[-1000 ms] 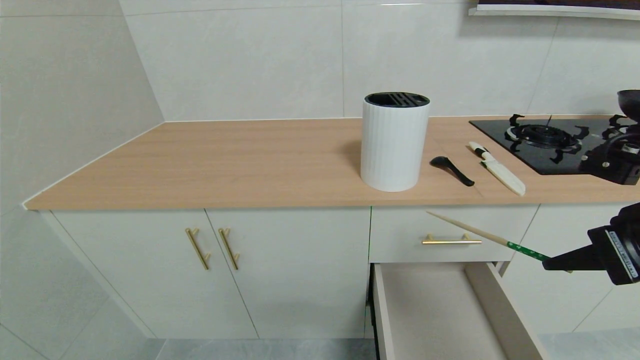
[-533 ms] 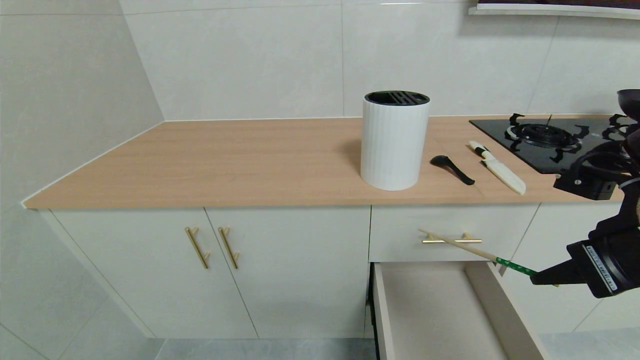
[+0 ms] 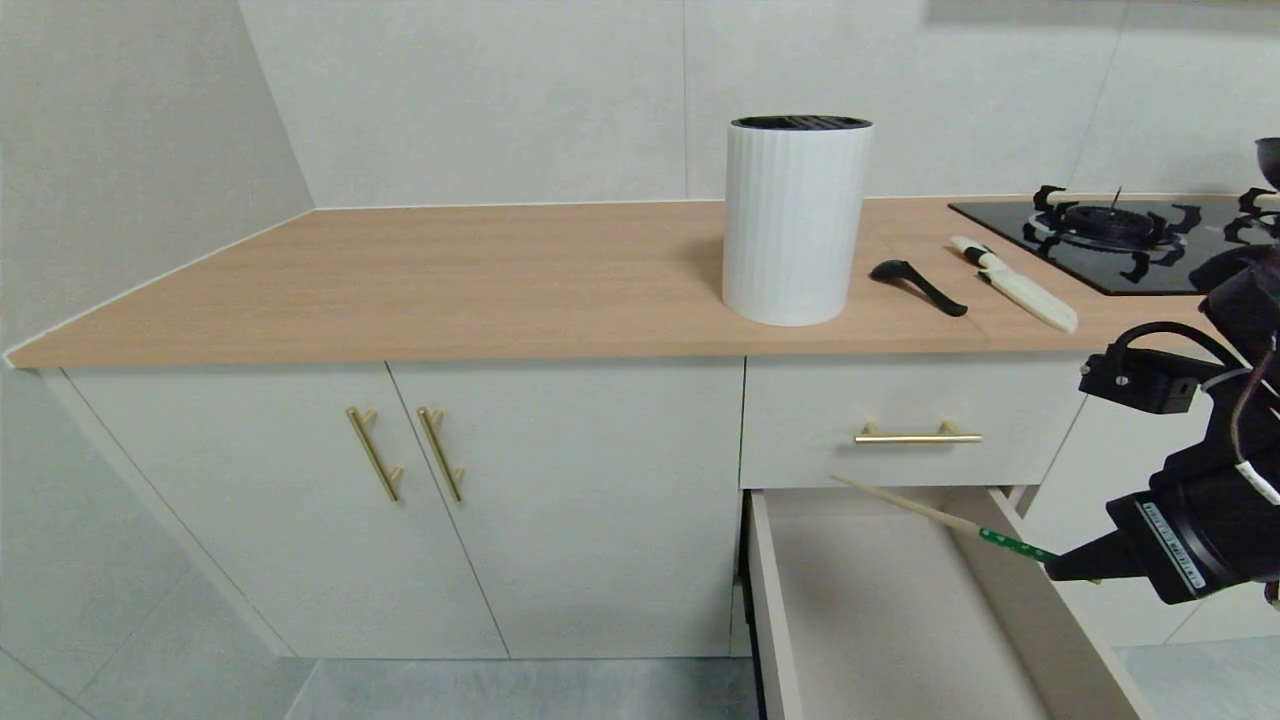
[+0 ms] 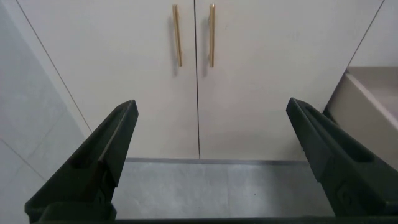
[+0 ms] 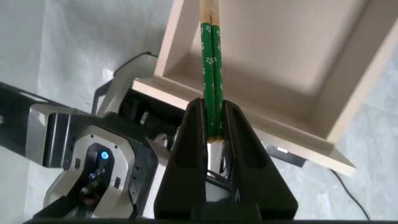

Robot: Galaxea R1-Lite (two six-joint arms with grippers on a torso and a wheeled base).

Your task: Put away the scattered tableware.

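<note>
1. Head view: chopsticks (image 3: 940,515) slant over the open drawer (image 3: 880,620), tips toward 10 o'clock, probably for laying inside.
2. Right gripper (image 3: 1055,570) pinches their green ends (both sticks together).
3. Left gripper (image 4: 208,124) hangs spread wide, empty.
4. Black spoon (image 3: 915,283) and knife (image 3: 1020,292) lie at 3 o'clock of the white holder (image 3: 795,220).

Pale grey tiled walls (image 3: 480,100) meet in a corner at the left, behind a wood-look counter (image 3: 450,290). A black gas hob (image 3: 1090,255) is set into the counter at the right. Under the counter are two off-white doors (image 3: 600,500), their slim brass handles (image 3: 372,453) side by side. Right of them is a closed drawer front (image 3: 800,425) with a level brass handle, and below it a drawer (image 3: 880,620) pulled out, pale inside. The floor (image 3: 500,690) is grey tile
</note>
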